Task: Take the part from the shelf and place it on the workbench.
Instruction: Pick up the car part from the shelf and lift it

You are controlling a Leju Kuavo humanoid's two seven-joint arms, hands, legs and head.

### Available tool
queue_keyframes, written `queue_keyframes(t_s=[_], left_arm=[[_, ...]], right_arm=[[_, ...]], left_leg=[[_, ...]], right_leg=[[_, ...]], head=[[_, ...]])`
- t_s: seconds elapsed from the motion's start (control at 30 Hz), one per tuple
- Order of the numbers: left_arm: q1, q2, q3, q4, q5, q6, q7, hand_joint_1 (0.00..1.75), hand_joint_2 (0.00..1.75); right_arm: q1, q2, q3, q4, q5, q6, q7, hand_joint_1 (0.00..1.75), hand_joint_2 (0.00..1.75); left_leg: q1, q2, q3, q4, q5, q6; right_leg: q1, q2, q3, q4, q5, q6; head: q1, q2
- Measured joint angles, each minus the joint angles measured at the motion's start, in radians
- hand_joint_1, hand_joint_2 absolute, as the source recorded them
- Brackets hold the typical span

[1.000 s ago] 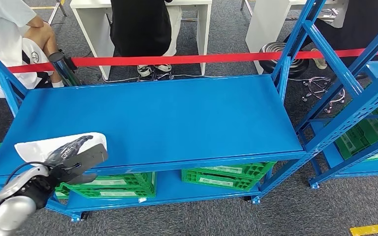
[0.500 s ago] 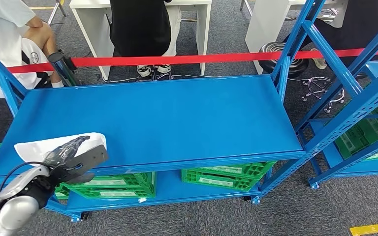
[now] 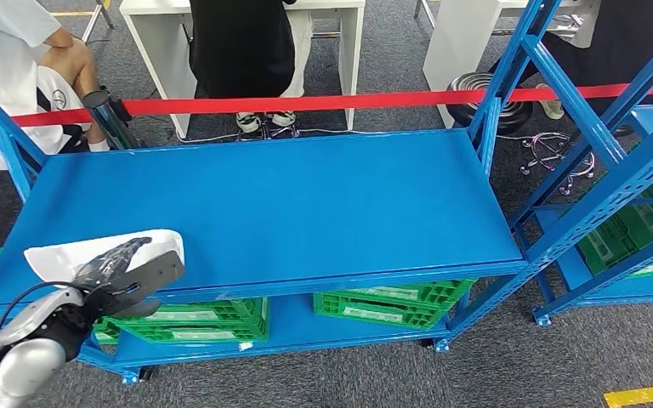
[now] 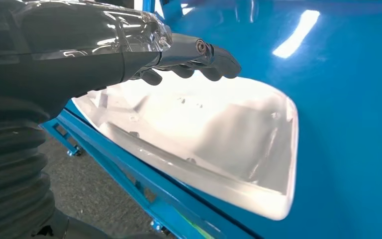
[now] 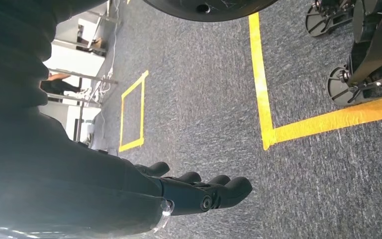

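Observation:
The white moulded part (image 3: 55,252) lies flat at the front left corner of the blue bench top (image 3: 289,204), its near edge reaching the bench's front rim. My left hand (image 3: 125,270) hovers over the part's right end with fingers stretched out and nothing gripped. The left wrist view shows the dark fingers (image 4: 214,59) held just above the part (image 4: 214,134), which rests on the blue surface (image 4: 348,99). My right hand (image 5: 199,191) hangs over the grey carpet, fingers loosely extended and holding nothing.
Green crates (image 3: 195,319) (image 3: 391,306) sit on the lower shelf. A red barrier tape (image 3: 323,102) runs behind the bench, with people (image 3: 247,42) seated at a white desk beyond it. Another blue rack (image 3: 612,170) stands to the right.
My left hand has drawn back slightly toward me and lowered a little. The white part has stayed where it lies.

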Motion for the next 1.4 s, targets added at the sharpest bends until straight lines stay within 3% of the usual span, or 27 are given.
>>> queue_keyframes(t_s=[1.4], left_arm=[[-0.015,-0.008,-0.018,0.099,-0.038,0.045,0.0,0.0,1.75]], right_arm=[[0.0,0.0,0.0,0.0,0.017,0.0,0.001,0.0,1.75]], left_leg=[[0.0,-0.004,0.0,0.0,0.0,0.0]], right_leg=[[0.0,0.0,0.0,0.0,0.0,0.0]], head=[[0.0,0.0]])
